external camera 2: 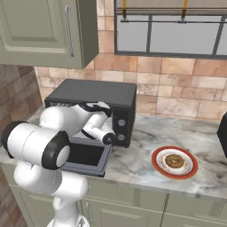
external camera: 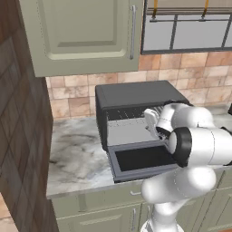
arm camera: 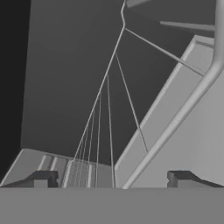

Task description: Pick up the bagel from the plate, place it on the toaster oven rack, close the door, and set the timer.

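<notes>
Finger tips (arm camera: 43, 178) set wide apart with nothing between them, gripper (arm camera: 113, 179) reaching into the open oven just above the toaster oven rack (external camera: 129, 131), door (external camera: 140, 159) folded down flat, bagel (external camera 2: 173, 161) on the plate (external camera 2: 156, 165) on the counter, well right of the oven

The bagel (external camera 2: 174, 161), golden-brown and round, lay flat in the middle of the plate (external camera 2: 158, 167), a white disc with a red-orange rim on the marble counter, at about 4 o'clock from the oven. The door (external camera: 141, 159) hung fully open, nearly horizontal. The toaster oven rack (external camera: 128, 132) sat bare inside.
</notes>
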You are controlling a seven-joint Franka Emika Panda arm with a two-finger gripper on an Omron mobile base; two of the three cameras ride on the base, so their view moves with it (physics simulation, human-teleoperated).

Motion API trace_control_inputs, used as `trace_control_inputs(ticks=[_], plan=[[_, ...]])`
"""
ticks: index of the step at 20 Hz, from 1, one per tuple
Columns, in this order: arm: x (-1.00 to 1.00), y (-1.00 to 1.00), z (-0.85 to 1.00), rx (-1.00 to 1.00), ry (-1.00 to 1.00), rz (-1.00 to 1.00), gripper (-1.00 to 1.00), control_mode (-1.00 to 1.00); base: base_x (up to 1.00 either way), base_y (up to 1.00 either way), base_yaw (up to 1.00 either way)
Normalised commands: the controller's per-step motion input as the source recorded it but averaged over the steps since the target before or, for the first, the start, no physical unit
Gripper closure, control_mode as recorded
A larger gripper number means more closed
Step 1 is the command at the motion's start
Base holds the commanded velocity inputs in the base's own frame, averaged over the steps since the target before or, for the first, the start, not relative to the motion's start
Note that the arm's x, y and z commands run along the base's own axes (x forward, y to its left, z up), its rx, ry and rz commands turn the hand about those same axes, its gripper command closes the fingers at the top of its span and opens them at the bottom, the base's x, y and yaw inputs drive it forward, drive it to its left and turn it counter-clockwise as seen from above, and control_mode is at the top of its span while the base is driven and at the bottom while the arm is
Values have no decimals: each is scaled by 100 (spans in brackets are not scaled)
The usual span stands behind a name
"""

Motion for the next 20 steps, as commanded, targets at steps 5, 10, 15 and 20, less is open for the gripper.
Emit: trace_control_inputs(ticks=[5, 10, 15, 20], plan=[[19, 0, -11, 0, 0, 0, 100, -100, 0, 0, 0], [0, 0, -1, 0, 0, 0, 100, -100, 0, 0, 0], [0, 0, 0, 0, 19, 0, 100, -100, 0, 0, 0], [-49, 0, -3, 1, 56, 0, 100, -100, 0, 0, 0]])
